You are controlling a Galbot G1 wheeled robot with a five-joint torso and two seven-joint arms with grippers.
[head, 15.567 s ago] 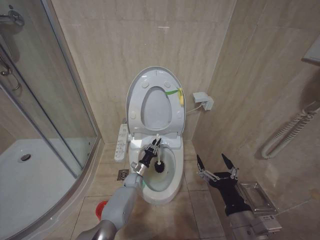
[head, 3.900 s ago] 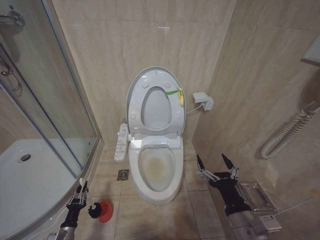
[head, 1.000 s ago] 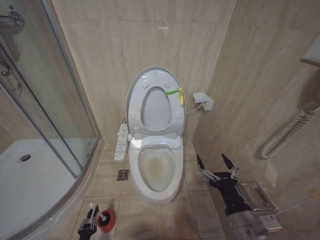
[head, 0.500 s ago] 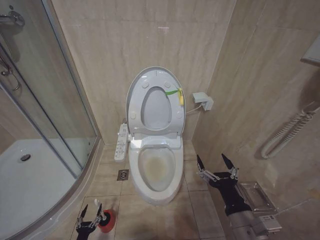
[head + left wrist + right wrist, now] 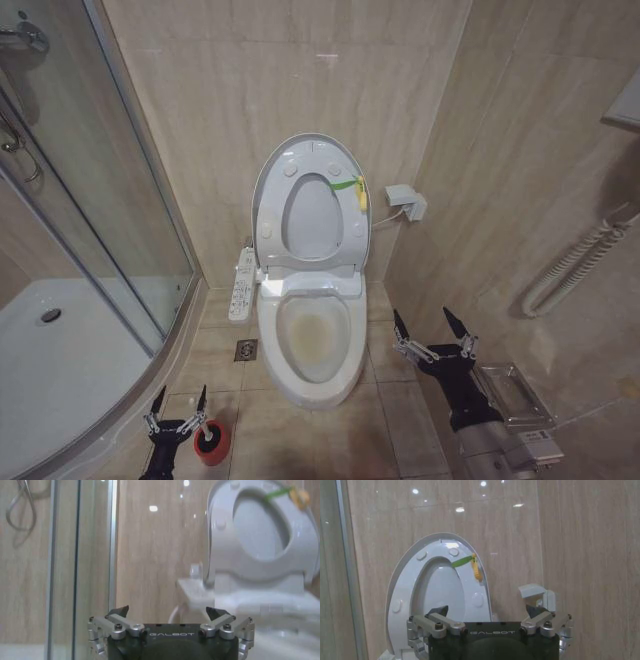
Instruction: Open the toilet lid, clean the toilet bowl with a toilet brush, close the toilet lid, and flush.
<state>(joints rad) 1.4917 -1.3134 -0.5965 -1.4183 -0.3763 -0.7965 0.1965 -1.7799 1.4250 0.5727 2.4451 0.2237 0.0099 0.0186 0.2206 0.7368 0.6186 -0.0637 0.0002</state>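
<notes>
Left claw (image 5: 176,412) low by shower kerb, fingers spread, empty. Toilet brush (image 5: 209,434) just beside, dark head seated in red holder (image 5: 212,446) on floor; handle hard to make out. Risk: claw swinging up could clip holder, tip brush out. Right claw (image 5: 432,334) spread, empty, beside toilet bowl (image 5: 312,340), yellowish stain inside. Toilet lid (image 5: 312,203) upright against wall with seat ring (image 5: 311,218). Risk: catching ring alone, or lid dropping hard and slamming.
</notes>
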